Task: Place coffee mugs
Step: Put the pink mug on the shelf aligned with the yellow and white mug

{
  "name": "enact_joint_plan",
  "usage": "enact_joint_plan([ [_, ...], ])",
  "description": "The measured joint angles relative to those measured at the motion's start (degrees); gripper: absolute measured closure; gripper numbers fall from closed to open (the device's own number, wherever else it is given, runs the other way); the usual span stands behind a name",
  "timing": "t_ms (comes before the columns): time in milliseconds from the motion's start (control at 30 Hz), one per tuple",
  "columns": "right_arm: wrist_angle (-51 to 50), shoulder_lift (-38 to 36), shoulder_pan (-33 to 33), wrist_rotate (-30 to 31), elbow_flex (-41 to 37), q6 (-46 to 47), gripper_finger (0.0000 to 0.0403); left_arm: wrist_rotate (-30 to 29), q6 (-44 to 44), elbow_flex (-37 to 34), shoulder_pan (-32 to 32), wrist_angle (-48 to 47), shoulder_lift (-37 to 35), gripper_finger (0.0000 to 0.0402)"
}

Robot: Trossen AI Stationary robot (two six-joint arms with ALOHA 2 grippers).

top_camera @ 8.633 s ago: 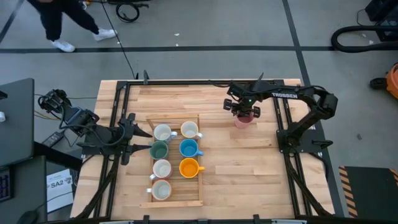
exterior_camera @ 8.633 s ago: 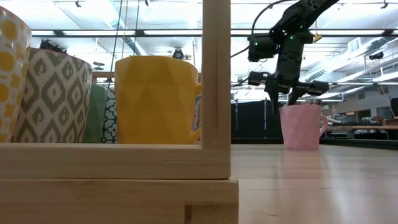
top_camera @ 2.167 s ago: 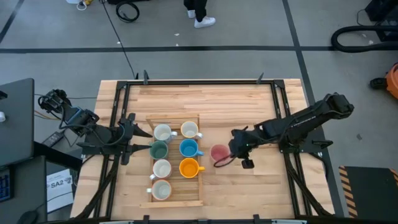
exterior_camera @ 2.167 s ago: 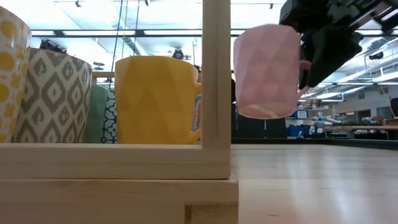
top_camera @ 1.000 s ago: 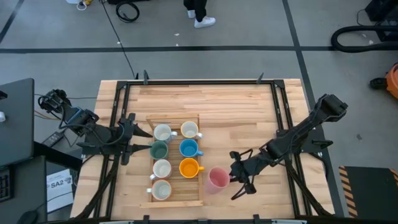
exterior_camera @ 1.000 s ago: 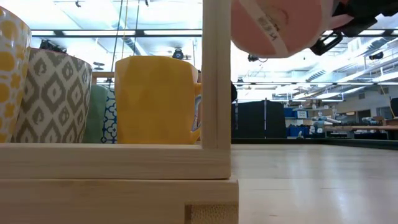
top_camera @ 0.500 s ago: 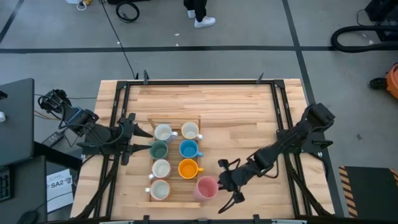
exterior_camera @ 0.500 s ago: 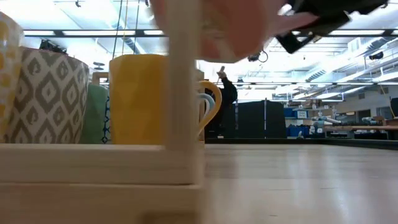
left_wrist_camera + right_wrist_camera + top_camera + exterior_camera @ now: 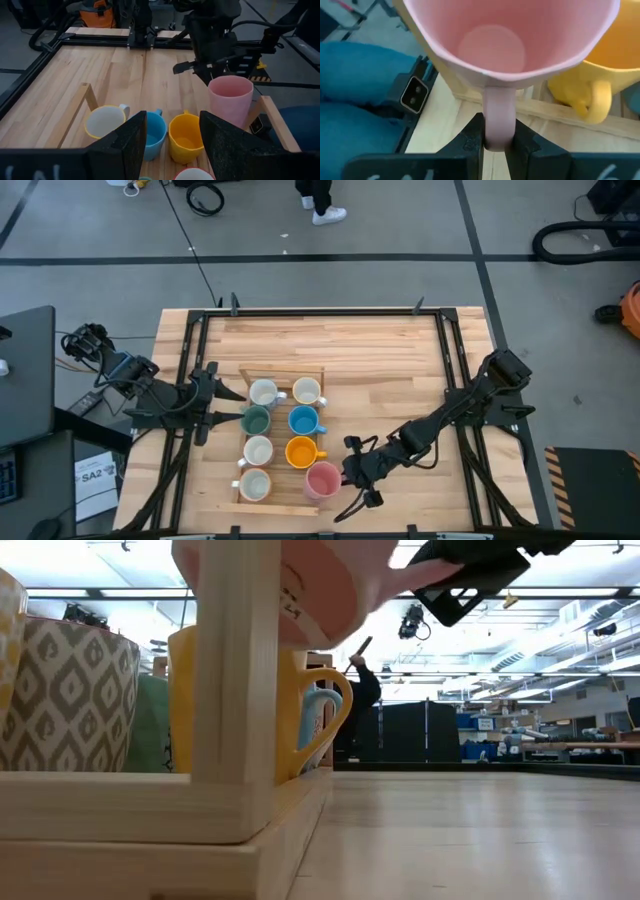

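Note:
The pink mug (image 9: 322,480) (image 9: 300,585) hangs tilted over the near right corner of the wooden tray (image 9: 241,442), held by my right gripper (image 9: 348,474) (image 9: 496,142). In the tray stand the white mugs (image 9: 263,393) (image 9: 306,391) (image 9: 259,451) (image 9: 254,483), the teal mug (image 9: 256,421), the blue mug (image 9: 301,420) and the orange mug (image 9: 300,451) (image 9: 215,700). My left gripper (image 9: 172,150) is open and waits at the table's left edge beside the tray. My right gripper pinches the pink mug's handle (image 9: 498,112) between its two fingers (image 9: 472,136), coming slanted down from the table's right side. The mug is tilted, its bottom (image 9: 315,610) above the tray's floor. Whether it touches the tray's corner post (image 9: 235,690), I cannot tell.
The tray's upright corner post stands just below and in front of the pink mug in the low view. Bare wooden table (image 9: 400,370) lies to the right of and beyond the tray. Black frame rails (image 9: 455,380) run along the table's sides.
My right gripper has carried the pink mug toward the table's left and near edges, from beside the tray to over its near right corner, now shut on the handle. The tray's near end has slid a little toward the table's left, turning the tray slightly.

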Motion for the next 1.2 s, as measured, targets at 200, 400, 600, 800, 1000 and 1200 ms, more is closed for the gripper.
enact_joint_plan([
  [200, 0.6, 0.1, 0.0, 2.0, 0.0, 5.8, 0.0345, 0.0, 0.0, 0.0, 0.0, 0.0, 0.0, 0.0214],
  [400, 0.5, 0.1, 0.0, 3.8, 0.6, 7.4, 0.0345, 2.6, -1.4, 0.0, 0.0, -0.8, 0.9, 0.0214],
  [600, 0.4, 0.1, 0.0, 3.7, 0.6, 7.4, 0.0345, -4.2, -1.1, 0.0, 0.8, -7.6, 3.0, 0.0214],
  [800, 0.3, 0.1, -0.1, 3.5, 0.6, 7.2, 0.0345, -3.9, 8.4, 0.0, 10.0, -6.4, 6.5, 0.0214],
  [1000, -0.2, 0.1, -0.1, 3.1, 0.6, 7.2, 0.0345, 7.9, 16.4, 0.0, 23.4, -4.5, 10.5, 0.0214],
  [1200, -0.5, 0.1, -0.1, 3.0, 0.6, 7.2, 0.0345, 17.1, 22.6, 0.0, 35.4, -4.4, 14.9, 0.0214],
])
